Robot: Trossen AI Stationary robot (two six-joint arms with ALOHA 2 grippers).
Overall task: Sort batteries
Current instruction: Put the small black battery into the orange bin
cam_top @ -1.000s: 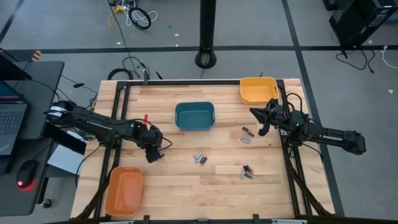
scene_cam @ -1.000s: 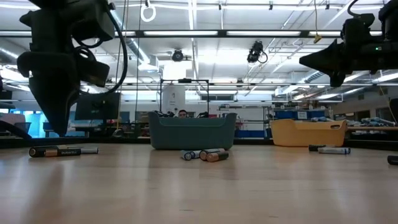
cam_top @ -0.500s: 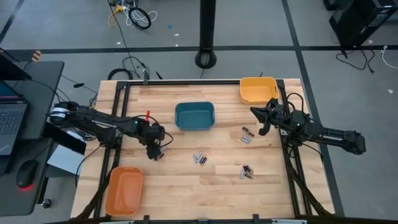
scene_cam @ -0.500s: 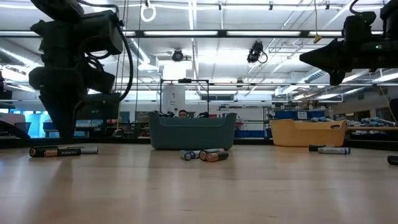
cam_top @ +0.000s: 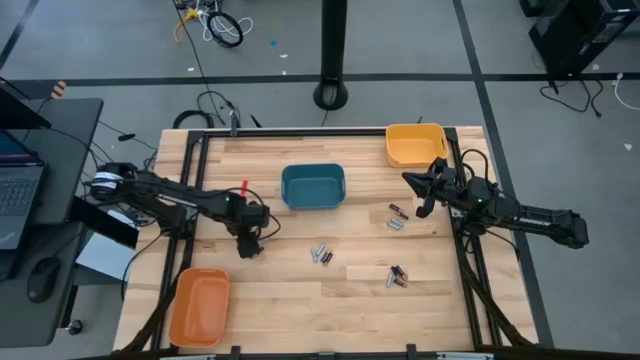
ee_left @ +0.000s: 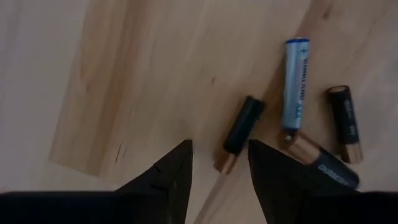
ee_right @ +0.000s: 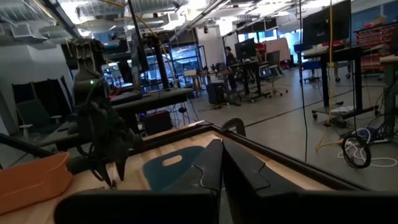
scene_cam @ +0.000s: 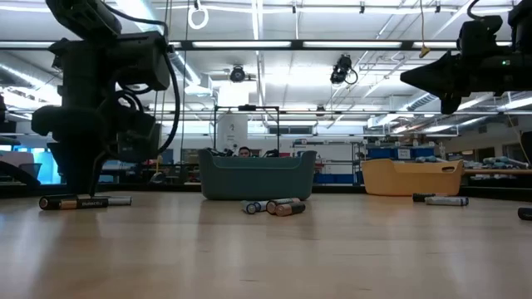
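My left gripper (cam_top: 249, 245) (ee_left: 219, 160) hangs open, pointing down, just above a group of several batteries (ee_left: 295, 87) (scene_cam: 83, 201) left of the table's middle. Its fingertips stand on either side of the copper end of a dark battery (ee_left: 239, 126); I cannot see them touch it. From above, the gripper hides this group. Other batteries lie flat near the middle (cam_top: 321, 254), toward the right (cam_top: 396, 216), and right and nearer (cam_top: 397, 277). My right gripper (cam_top: 420, 192) (ee_right: 221, 158) waits shut, raised, near the yellow bin.
A teal bin (cam_top: 313, 187) stands at the far middle, a yellow bin (cam_top: 415, 145) at the far right corner and an orange bin (cam_top: 200, 305) at the near left corner. Bare wood lies between the battery groups and along the near edge.
My left gripper has shifted slightly toward the table's right and come down closer to the batteries under it. The batteries have stayed where they were.
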